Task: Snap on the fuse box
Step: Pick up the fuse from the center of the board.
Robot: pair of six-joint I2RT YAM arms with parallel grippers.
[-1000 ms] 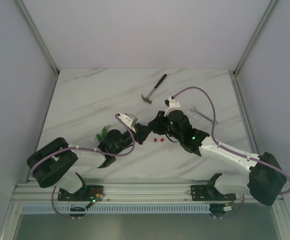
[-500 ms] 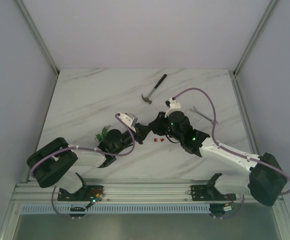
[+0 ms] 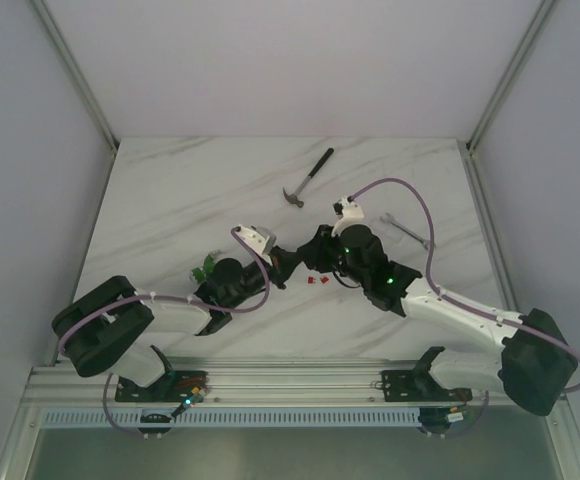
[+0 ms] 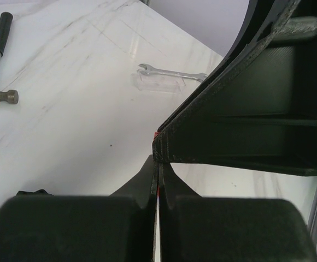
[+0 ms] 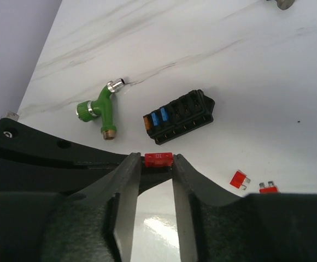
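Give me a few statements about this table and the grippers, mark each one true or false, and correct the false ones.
1. The right gripper is letting go of a red fuse between its fingertips. True.
2. The left gripper holds the fuse box. False: its jaws are shut, and the fuse box lies free on the table.
3. A green fitting lies on the table near the fuse box. True.
4. The hammer rests across the wrench. False: they lie apart.

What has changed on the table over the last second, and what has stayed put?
The jaws of the left gripper closed fully, beside the right gripper, whose arm shifted only slightly while letting go of a red fuse. The fuse box, hammer, wrench and green part stayed put.
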